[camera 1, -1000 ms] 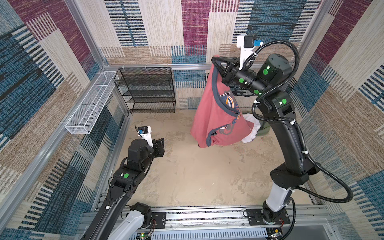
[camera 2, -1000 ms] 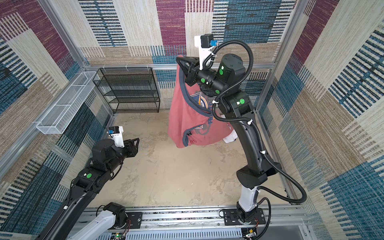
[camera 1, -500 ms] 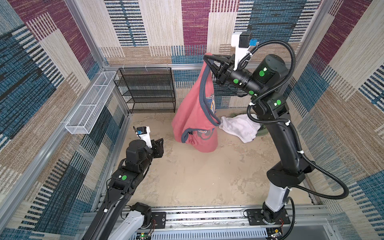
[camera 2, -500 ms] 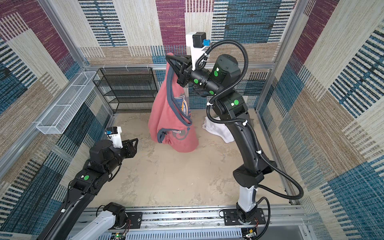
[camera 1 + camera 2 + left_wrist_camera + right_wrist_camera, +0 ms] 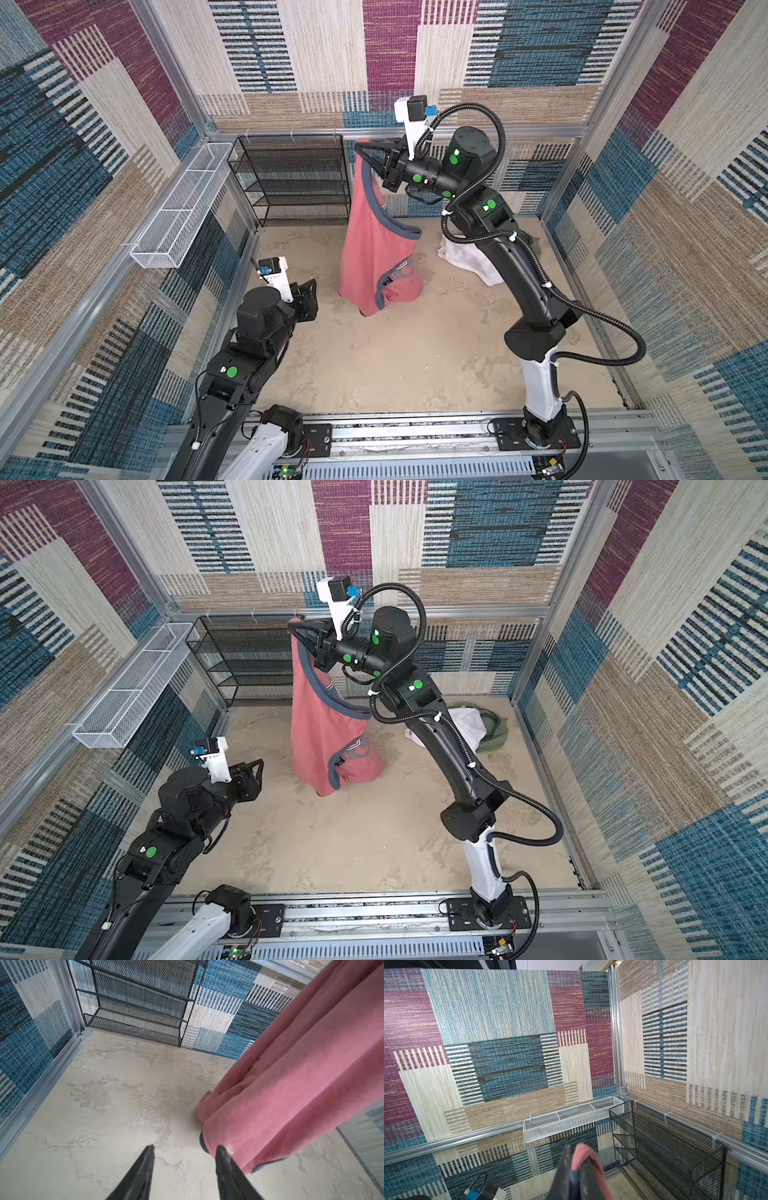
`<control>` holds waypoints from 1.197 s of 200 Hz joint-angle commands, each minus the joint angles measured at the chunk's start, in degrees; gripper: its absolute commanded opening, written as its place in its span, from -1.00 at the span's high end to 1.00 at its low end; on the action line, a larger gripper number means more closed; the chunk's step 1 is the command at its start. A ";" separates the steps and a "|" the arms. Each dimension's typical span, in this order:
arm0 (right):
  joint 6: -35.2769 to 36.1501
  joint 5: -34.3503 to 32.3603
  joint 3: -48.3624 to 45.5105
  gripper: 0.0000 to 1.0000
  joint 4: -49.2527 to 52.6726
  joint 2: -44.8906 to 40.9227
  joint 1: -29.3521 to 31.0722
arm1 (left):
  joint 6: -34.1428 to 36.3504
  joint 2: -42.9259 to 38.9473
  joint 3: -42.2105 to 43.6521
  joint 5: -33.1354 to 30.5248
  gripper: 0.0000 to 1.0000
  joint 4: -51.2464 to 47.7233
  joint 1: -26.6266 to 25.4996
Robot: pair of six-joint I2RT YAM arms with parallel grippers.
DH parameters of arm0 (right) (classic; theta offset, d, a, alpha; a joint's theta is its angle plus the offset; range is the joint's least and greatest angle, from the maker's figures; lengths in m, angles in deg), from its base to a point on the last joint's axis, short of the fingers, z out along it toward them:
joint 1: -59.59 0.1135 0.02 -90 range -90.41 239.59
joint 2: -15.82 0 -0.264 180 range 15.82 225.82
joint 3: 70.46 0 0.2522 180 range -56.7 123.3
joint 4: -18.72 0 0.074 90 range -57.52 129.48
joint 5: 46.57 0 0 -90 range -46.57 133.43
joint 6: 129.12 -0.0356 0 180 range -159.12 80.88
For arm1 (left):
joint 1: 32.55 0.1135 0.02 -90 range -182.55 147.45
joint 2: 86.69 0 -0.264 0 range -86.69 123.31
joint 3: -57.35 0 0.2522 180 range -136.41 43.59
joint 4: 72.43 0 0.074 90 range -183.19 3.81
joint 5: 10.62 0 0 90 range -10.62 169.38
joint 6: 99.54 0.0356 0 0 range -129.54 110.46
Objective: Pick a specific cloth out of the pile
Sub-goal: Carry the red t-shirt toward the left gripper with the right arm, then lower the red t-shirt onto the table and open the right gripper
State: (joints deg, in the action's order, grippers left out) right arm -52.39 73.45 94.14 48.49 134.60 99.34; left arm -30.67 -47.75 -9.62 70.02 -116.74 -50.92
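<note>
Swinging across from the right, the right gripper [image 5: 365, 151] has carried the cloth [image 5: 376, 249] off the pile [image 5: 478, 727] and toward the middle of the table [image 5: 395, 353], so the white garment [image 5: 469, 259] and the olive-green garment [image 5: 494, 733] now lie uncovered, well apart from it beside the right arm's forearm. That gripper is raised high near the back wall, its jaws clamped together on a fold of the red fabric by the navy collar, as the right wrist view confirms [image 5: 583, 1159]. The cloth hangs long and bunched from that pinch; in both top views its lower folds seem to reach the table or nearly so, though contact is hard to judge. The left gripper [image 5: 305, 291] is held well above the table, just beside the hanging hem, its jaws partly apart and holding nothing; the left wrist view shows the hem next to one fingertip [image 5: 223, 1153]. The step in hand looks like the separation itself, and it appears largely done: the chosen garment is free of the others. What remains, probably, is to bring it down onto clear table away from the pile and let go, minding that the trailing folds do not drag back toward the white garment.
</note>
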 commanded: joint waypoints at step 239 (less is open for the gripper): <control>-5.38 -0.36 -3.75 0.97 -3.88 22.22 8.57 | 0.91 -1.77 -0.75 -3.65 -0.02 -5.58 0.00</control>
State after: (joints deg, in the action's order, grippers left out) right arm -55.80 73.39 90.04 47.25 155.26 107.56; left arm -30.34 -49.76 -10.56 67.09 -122.88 -50.92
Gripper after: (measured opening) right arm 0.088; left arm 0.511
